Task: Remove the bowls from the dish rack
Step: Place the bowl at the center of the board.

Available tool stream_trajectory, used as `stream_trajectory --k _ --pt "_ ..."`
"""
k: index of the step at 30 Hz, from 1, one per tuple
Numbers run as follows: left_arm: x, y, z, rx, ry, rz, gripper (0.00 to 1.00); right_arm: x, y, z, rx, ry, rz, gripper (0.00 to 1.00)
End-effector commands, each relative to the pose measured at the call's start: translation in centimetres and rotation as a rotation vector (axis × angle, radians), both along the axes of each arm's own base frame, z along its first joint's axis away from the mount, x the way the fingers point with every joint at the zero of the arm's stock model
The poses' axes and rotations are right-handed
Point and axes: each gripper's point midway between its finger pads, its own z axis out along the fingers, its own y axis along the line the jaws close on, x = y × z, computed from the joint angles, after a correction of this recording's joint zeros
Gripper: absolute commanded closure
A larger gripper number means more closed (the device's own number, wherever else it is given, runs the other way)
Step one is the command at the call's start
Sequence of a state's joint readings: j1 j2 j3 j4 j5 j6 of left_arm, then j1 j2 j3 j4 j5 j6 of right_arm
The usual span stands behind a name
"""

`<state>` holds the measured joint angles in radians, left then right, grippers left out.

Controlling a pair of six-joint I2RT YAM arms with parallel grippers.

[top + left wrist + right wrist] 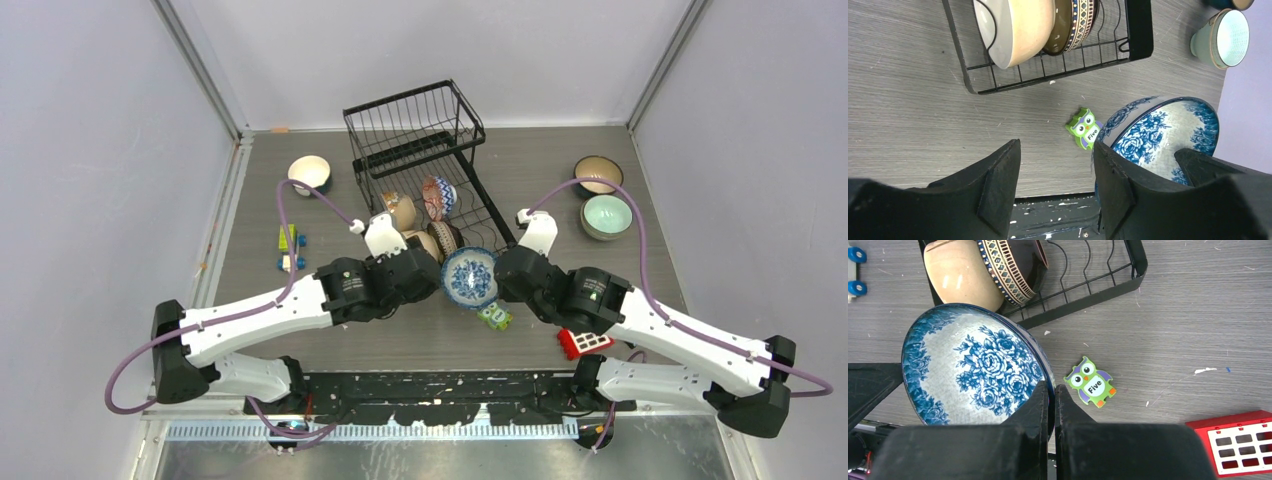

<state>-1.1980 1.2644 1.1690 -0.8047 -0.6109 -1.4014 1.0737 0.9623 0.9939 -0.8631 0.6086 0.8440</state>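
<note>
The blue-patterned bowl [973,365] is pinched at its rim by the right gripper [1052,387], whose fingers [1040,410] are pressed narrow with only the rim between them. The bowl is tipped on edge, its inside spread out to one side of those fingers, and it is held clear of the dish rack [412,125], just off the rack's near edge. The left gripper [1055,150] is seen with its fingers partly apart. Only bare table and an owl block show in the gap, and the same bowl sits against the outer side of one finger, not between them. It cannot be told whether that finger touches the bowl. Past both sets of fingertips, the lower tray is seen holding a cream bowl [1020,30] and a dark brown patterned bowl [1073,22] on edge. Further back, a tan bowl [402,211] and a reddish patterned bowl [438,197] are also racked. Nothing is seen in the upper basket. Three bowls are already set on the table, well apart from the fingers: a cream-lined bowl [309,174] on the left, and a dark teal bowl [598,174] and a mint green bowl [607,216] on the right. The owl block [1090,381] lies on the table, well below the right fingertips. Progress is judged at roughly halfway: three unloaded, one in hand and yet to be set down, four left in the rack.
</note>
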Motion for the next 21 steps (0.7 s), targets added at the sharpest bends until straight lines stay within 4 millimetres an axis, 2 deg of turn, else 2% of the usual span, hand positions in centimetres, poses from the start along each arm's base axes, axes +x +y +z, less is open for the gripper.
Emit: stream_trajectory --k 1,6,15,21 --pt "0.4 -0.5 1.8 -0.065 -0.043 0.000 0.41 1.0 1.6 2.8 0.140 -0.057 -0.037 0.99" --pt "0.3 -0.3 2.2 -0.068 -0.060 -0.020 0.40 1.2 2.1 2.8 0.135 -0.049 -0.030 0.99" --pt "0.0 -1.3 2.6 -0.080 -0.089 -0.095 0.42 1.3 3.0 3.4 0.151 -0.044 -0.011 0.99" --pt "-0.3 -2.2 1.5 -0.057 -0.059 -0.129 0.56 1.2 3.7 4.1 0.182 -0.037 0.004 0.99"
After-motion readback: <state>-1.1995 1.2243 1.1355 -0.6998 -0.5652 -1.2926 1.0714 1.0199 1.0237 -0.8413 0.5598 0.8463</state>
